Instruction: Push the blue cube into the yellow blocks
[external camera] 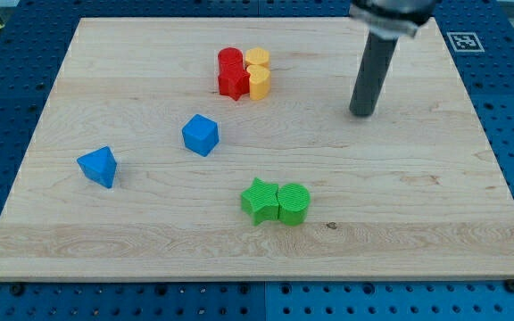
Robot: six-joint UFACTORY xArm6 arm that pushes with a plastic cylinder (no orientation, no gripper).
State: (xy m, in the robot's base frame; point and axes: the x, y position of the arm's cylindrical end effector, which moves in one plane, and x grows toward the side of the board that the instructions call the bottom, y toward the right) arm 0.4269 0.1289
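The blue cube (200, 135) sits left of the board's middle. Two yellow blocks (258, 72) stand stacked close together near the view's top centre, touching two red blocks (231, 72) on their left. My tip (361, 112) rests on the board at the view's upper right, well to the right of the yellow blocks and far right of the blue cube. It touches no block.
A second blue block, wedge-shaped (98, 166), lies at the view's left. A green star block (259, 200) and a green cylinder (294, 203) touch each other at the lower centre. The wooden board (418, 223) lies on a blue perforated table.
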